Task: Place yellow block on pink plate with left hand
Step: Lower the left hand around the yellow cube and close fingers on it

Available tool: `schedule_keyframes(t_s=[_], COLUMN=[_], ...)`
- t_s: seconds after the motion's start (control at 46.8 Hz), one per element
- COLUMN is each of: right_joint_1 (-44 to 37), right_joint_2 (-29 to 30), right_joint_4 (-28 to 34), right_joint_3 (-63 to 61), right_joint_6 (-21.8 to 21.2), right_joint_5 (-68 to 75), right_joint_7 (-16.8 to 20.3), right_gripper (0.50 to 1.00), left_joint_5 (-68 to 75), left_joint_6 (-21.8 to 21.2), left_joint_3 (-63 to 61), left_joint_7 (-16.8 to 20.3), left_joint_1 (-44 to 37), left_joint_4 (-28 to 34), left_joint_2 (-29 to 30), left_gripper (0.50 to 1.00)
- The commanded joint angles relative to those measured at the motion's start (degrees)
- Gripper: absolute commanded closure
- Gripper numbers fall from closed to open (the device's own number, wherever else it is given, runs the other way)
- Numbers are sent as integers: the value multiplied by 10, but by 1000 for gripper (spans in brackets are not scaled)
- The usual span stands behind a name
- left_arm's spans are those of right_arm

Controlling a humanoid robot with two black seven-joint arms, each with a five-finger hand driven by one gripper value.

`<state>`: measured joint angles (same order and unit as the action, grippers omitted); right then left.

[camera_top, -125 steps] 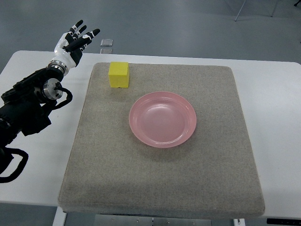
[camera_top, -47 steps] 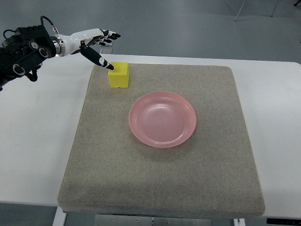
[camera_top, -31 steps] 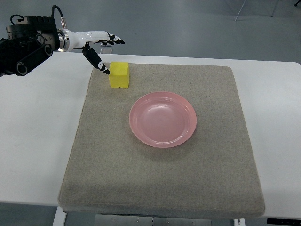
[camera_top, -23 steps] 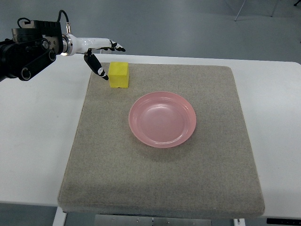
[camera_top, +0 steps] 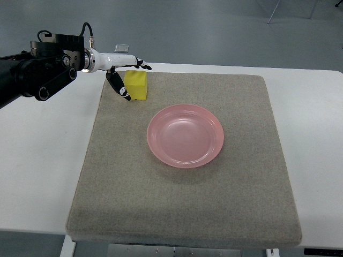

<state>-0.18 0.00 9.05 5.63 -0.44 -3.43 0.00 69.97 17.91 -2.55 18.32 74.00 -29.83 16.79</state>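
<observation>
Now the left hand (camera_top: 124, 72), in the upper left of the frame, has dropped around the yellow block (camera_top: 136, 85), thumb and fingers still spread, not yet closed. The pink plate (camera_top: 185, 135) waits empty at centre, so grasping comes next.

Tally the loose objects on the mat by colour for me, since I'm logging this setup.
Yellow: 1, the yellow block, with the left hand around it
Pink: 1, the pink plate, with nothing on it
Total: 2, both on the grey mat
</observation>
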Motion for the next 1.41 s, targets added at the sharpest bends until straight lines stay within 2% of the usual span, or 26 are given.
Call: schedule_keyframes(t_s=[0.0, 0.278, 0.534, 0.811, 0.875, 1.025, 1.153, 1.302, 1.345, 1.388], right_joint_1=[0, 0, 0, 0, 0, 0, 0, 0, 0, 0], right_joint_2=[0, 0, 0, 0, 0, 0, 0, 0, 0, 0], right_joint_4=[0, 1, 0, 0, 0, 0, 0, 0, 0, 0], right_joint_3=[0, 0, 0, 0, 0, 0, 0, 0, 0, 0], right_joint_6=[0, 0, 0, 0, 0, 0, 0, 0, 0, 0], right_joint_5=[0, 0, 0, 0, 0, 0, 0, 0, 0, 0], right_joint_7=[0, 0, 0, 0, 0, 0, 0, 0, 0, 0], right_gripper=[576, 576, 576, 576, 576, 576, 576, 576, 576, 576], left_joint_5=[0, 0, 1, 0, 0, 0, 0, -1, -2, -4], left_joint_6=[-1, -12, -12, -12, -12, -12, -12, -12, -12, -12], left_joint_3=[0, 0, -1, 0, 0, 0, 0, 1, 1, 1], left_joint_7=[0, -1, -1, -2, -1, -2, -2, -2, -2, -2], left_joint_1=[-3, -3, -13, -14, -14, -14, -15, -14, -14, -14], left_joint_4=[0, 1, 6, 14, 14, 14, 15, 18, 18, 19], left_joint_2=[-1, -1, -5, -9, -9, -9, -9, -9, -9, -9], left_gripper=[559, 561, 634, 684, 714, 726, 831, 928, 986, 1000])
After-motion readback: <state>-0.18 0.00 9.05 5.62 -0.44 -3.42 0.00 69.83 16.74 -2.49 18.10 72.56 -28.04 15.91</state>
